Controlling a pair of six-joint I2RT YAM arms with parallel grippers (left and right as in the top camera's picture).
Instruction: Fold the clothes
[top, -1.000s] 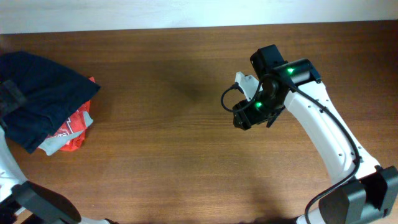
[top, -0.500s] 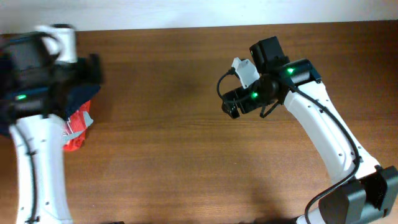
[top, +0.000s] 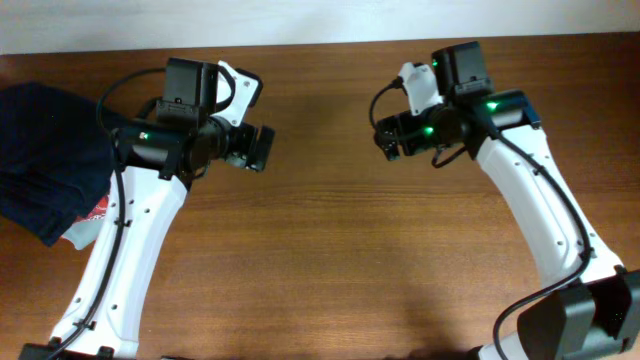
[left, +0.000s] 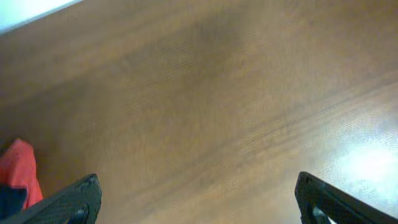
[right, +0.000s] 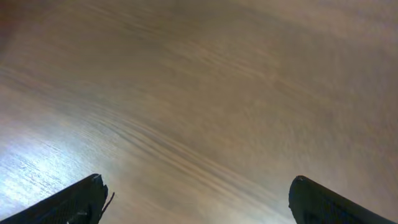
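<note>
The dark navy garment (top: 50, 165) lies crumpled at the far left of the table in the overhead view, on top of a red T-shirt (top: 98, 212). My left gripper (top: 258, 148) is open and empty, raised over bare wood to the right of the pile. Its wrist view shows only wood between the fingertips (left: 198, 199) and a corner of red cloth (left: 18, 171) at the lower left. My right gripper (top: 388, 140) is open and empty over the table's back middle, with only wood between its fingers (right: 198, 196).
A bit of grey-white cloth (top: 78, 232) sticks out under the pile. The table's far edge meets a white wall (top: 320, 20).
My left arm has swung from the clothes pile rightward to the table's middle, letting the navy garment lie uncovered. My right gripper has moved up and slightly right toward the back edge.
</note>
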